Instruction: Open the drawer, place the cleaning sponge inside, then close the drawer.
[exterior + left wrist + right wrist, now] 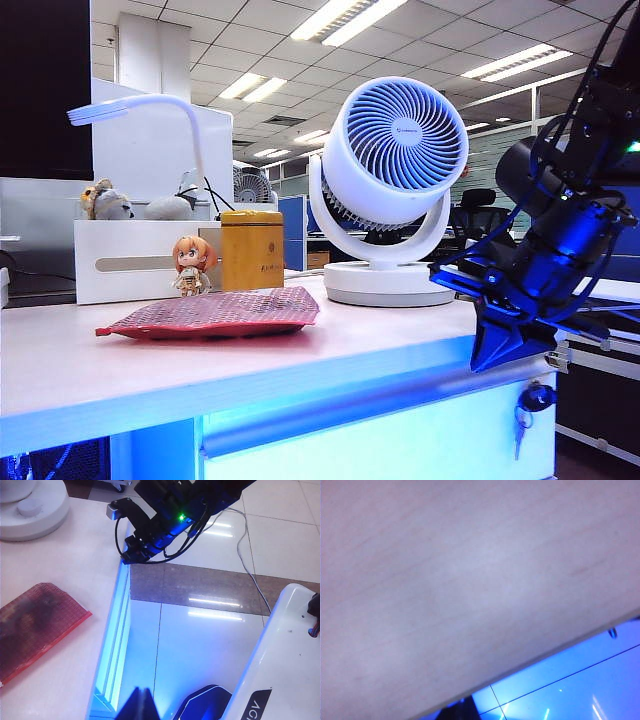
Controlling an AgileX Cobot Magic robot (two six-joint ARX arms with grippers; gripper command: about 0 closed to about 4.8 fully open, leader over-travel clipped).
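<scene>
The drawer (pixel 400 450) is under the desk top, its pale front lit blue, with a long bar handle (pixel 350 408) and keys (pixel 530 402) at its right end. From above, the drawer (pixel 114 650) shows as a blue strip along the desk edge. My right gripper (pixel 482 362) points down in front of the desk's front edge, just above the handle's right end, fingers together and empty. The same right gripper (pixel 131 556) hangs at the desk edge, and its dark tip (pixel 462 710) shows past the desk top. My left gripper (pixel 141 703) is shut and empty over the floor. The cleaning sponge is out of view.
On the desk lie a flat red mesh pouch (pixel 215 312), a small figurine (pixel 191 265), a yellow canister (pixel 251 250), a white fan (pixel 390 190) and a white box (pixel 140 260). A white robot base (pixel 280 655) stands beside the desk over the tiled floor.
</scene>
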